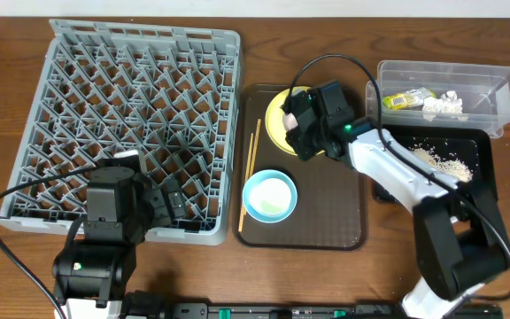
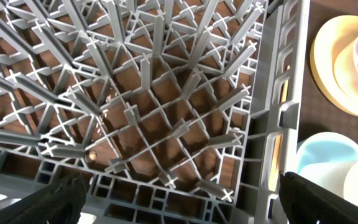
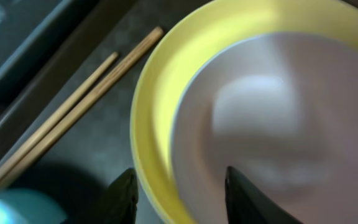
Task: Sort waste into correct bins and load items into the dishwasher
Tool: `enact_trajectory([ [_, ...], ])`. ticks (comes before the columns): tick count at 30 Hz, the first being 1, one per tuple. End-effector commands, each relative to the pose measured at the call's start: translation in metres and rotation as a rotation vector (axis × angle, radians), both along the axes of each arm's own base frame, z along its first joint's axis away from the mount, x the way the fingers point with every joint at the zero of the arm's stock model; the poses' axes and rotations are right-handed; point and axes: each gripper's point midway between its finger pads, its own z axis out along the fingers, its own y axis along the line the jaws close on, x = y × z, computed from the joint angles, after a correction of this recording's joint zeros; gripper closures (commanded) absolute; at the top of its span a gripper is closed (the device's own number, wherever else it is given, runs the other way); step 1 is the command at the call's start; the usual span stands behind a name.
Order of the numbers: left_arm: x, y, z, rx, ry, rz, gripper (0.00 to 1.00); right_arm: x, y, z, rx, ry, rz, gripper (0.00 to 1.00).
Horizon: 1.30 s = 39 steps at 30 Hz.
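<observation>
While angling the white right arm [image 1: 397,173] up and left from a base at near right, hangs the right gripper [image 1: 297,128] low over the round yellow plate [image 1: 275,115] at the far end of the dark brown serving tray [image 1: 326,221], with black fingertips [image 3: 122,194] spread apart astride the plate's rim and the edge of the pale pink bowl [image 3: 272,118] sitting on it, closed on nothing. Poses the left gripper [image 2: 194,199], fingers likewise wide apart, above the near right corner of the grey dish rack [image 1: 131,115]. Shows thin wooden chopsticks [image 1: 249,173] lying along the tray's left edge beside the light blue bowl [image 1: 269,195]. Finds the yellow-green wrapper [image 1: 405,100] and crumpled white tissue [image 1: 444,104] inside the clear tub [image 1: 498,97], with beige crumbs [image 1: 441,162] scattered in the black tray [image 1: 485,146] just in front. Offers wrapper print too small to read.
</observation>
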Motion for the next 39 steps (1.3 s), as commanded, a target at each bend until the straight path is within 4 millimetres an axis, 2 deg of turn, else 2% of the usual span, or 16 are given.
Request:
enact_trajectory([
  [1, 0.002, 0.0, 0.009, 0.008, -0.02, -0.014, 0.01, -0.011, 0.011, 0.064, 0.111, -0.056, 0.004, 0.56],
  [3, 0.002, 0.0, 0.009, 0.008, -0.02, -0.014, 0.01, -0.031, 0.014, 0.085, 0.161, -0.026, 0.034, 0.57],
  [6, 0.002, 0.0, 0.009, 0.008, -0.02, -0.014, 0.01, -0.06, 0.021, 0.09, 0.202, 0.066, 0.079, 0.59],
  [8, 0.002, 0.0, 0.009, 0.008, -0.02, -0.014, 0.01, -0.086, 0.023, 0.073, 0.169, 0.184, 0.09, 0.62],
  [11, 0.002, 0.0, 0.009, 0.008, -0.02, -0.014, 0.01, -0.108, 0.025, 0.057, 0.116, 0.27, 0.111, 0.63],
  [16, 0.002, 0.0, 0.009, 0.008, -0.02, -0.014, 0.01, -0.124, 0.028, 0.029, 0.01, 0.34, 0.108, 0.61],
  [18, 0.002, 0.0, 0.009, 0.008, -0.02, -0.014, 0.01, -0.128, 0.03, 0.019, -0.012, 0.362, 0.115, 0.64],
  [21, 0.002, 0.0, 0.009, 0.008, -0.02, -0.014, 0.01, -0.126, 0.023, -0.002, -0.087, 0.387, 0.05, 0.7],
  [24, 0.002, 0.0, 0.009, 0.008, -0.02, -0.014, 0.01, -0.122, 0.02, -0.013, -0.113, 0.396, 0.013, 0.82],
  [27, 0.002, 0.0, 0.009, 0.009, -0.02, -0.014, 0.01, -0.119, 0.021, -0.014, -0.108, 0.389, 0.012, 0.96],
  [30, 0.002, 0.0, 0.009, 0.008, -0.02, -0.014, 0.01, -0.114, 0.024, -0.007, -0.092, 0.366, 0.013, 0.99],
  [32, 0.002, 0.0, 0.009, 0.008, -0.02, -0.014, 0.01, -0.107, 0.023, 0.006, -0.074, 0.345, 0.003, 0.99],
  [35, 0.002, -0.001, 0.009, 0.007, -0.021, -0.014, 0.01, -0.091, 0.017, 0.037, -0.037, 0.298, -0.029, 0.99],
  [39, 0.006, -0.006, 0.013, -0.05, -0.041, 0.007, 0.01, -0.062, -0.007, 0.083, 0.035, 0.208, -0.12, 0.99],
])
